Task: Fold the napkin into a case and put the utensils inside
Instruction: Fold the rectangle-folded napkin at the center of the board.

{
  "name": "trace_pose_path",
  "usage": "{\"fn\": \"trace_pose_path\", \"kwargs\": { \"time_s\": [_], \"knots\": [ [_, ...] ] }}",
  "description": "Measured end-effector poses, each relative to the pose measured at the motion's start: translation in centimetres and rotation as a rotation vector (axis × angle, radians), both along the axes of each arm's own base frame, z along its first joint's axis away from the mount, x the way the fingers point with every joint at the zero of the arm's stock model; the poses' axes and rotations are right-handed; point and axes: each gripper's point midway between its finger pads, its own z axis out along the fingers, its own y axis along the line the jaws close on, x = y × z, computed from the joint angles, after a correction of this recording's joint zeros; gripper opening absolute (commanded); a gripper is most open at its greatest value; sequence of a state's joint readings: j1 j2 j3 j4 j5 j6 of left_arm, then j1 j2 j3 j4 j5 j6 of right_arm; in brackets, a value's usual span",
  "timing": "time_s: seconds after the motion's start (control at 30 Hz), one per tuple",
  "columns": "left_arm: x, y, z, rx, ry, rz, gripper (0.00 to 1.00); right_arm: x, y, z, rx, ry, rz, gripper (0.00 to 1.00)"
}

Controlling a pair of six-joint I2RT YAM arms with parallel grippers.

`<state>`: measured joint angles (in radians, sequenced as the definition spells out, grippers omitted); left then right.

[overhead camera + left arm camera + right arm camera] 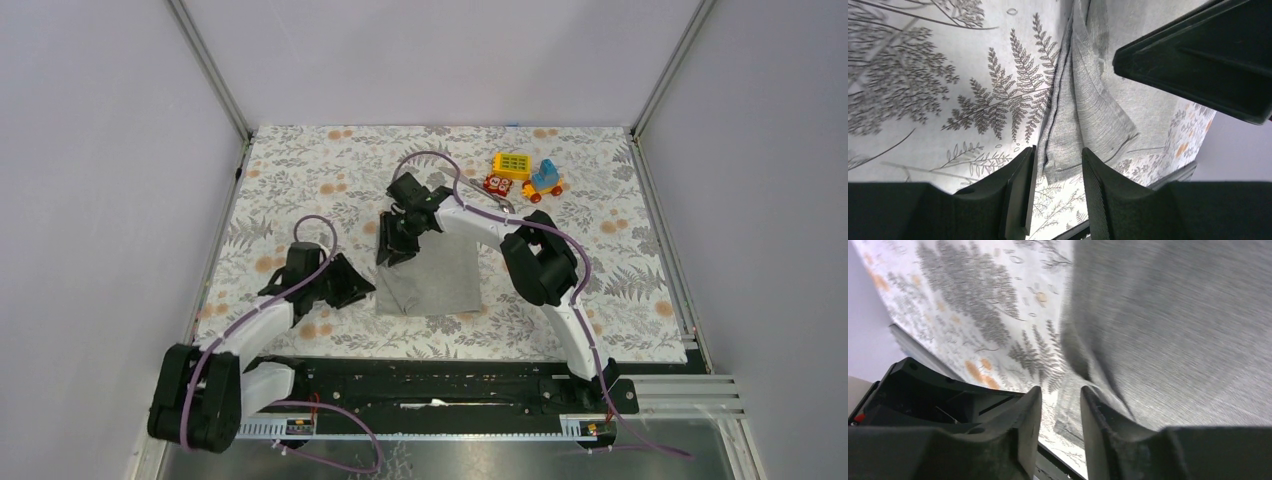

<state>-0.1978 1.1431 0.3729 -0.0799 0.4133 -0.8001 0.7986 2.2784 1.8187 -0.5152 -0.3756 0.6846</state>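
The napkin [432, 282] lies flat on the floral tablecloth [300, 170] at mid-table, between the two arms, and the left wrist view shows doubled layers along its edge. The left gripper [1055, 160] sits low at the napkin's left side. Its jaws are partly apart and astride a corner of the cloth, with no clear pinch seen. The right gripper [1060, 395] is at the middle of the napkin's left edge. Its jaws are also partly apart, with tablecloth visible through the gap and nothing held. That view is smeared, so contact with the cloth cannot be confirmed. In my judgement, with neither gripper clamped, the main risk is that the folded layers relax or slide out of register before the case is formed. A second risk is that a low jaw closing here catches the tablecloth with the napkin and drags both. What appear to be the utensils [497, 205] lie well apart, near the toy blocks [525, 175]. Reaching for them could sweep the right arm across the fold.
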Motion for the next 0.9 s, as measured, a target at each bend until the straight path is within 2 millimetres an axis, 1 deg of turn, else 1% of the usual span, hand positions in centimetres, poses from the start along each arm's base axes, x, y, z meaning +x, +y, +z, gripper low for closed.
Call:
{"fn": "trace_pose_path", "kwargs": {
  "time_s": [0.07,0.17,0.2,0.27,0.33,0.4,0.5,0.57,0.6,0.67,0.73,0.8,0.83,0.9],
  "knots": [
    [0.0,0.7,0.9,0.017,-0.033,0.027,0.48,0.1,0.9,0.6,0.053,0.005,0.003,0.55],
    [0.1,1.8,2.9,0.037,-0.099,0.071,0.49,-0.2,2.2,1.3,0.140,0.026,0.015,0.61],
    [0.2,2.1,3.7,0.043,-0.125,0.087,0.49,-0.3,2.4,1.3,0.168,0.036,0.017,0.63],
    [0.4,2.4,5.0,0.046,-0.168,0.102,0.51,-1.0,2.1,1.3,0.193,0.055,0.017,0.66],
    [0.5,2.4,5.8,0.045,-0.181,0.103,0.52,-1.9,0.7,1.7,0.206,0.077,0.006,0.68],
    [0.6,2.3,6.0,0.044,-0.170,0.099,0.56,-2.3,-1.1,2.8,0.222,0.075,-0.013,0.74],
    [0.6,1.9,5.3,0.040,-0.120,0.078,0.61,-2.2,-4.3,5.2,0.265,0.036,-0.052,0.77],
    [0.4,1.6,4.9,0.031,-0.098,0.063,0.63,-2.2,-5.7,6.2,0.297,0.009,-0.064,0.78],
    [0.3,1.5,4.8,0.024,-0.086,0.054,0.64,-2.3,-6.2,6.3,0.310,0.000,-0.065,0.79],
    [0.0,1.1,4.5,0.010,-0.066,0.035,0.63,-3.3,-7.0,5.5,0.321,0.003,-0.057,0.80],
    [-0.2,0.5,4.3,-0.009,-0.049,0.010,0.59,-4.8,-7.7,3.8,0.308,0.032,-0.051,0.80],
    [-0.5,-0.2,3.7,-0.024,-0.024,-0.022,0.53,-6.6,-8.6,1.7,0.293,0.079,-0.058,0.79],
    [-0.6,-0.5,3.3,-0.027,-0.008,-0.034,0.50,-7.3,-9.0,0.9,0.292,0.099,-0.066,0.78],
    [-1.2,-1.0,2.1,-0.022,0.030,-0.057,0.47,-8.5,-9.7,-0.5,0.288,0.136,-0.086,0.73]
  ]
}}
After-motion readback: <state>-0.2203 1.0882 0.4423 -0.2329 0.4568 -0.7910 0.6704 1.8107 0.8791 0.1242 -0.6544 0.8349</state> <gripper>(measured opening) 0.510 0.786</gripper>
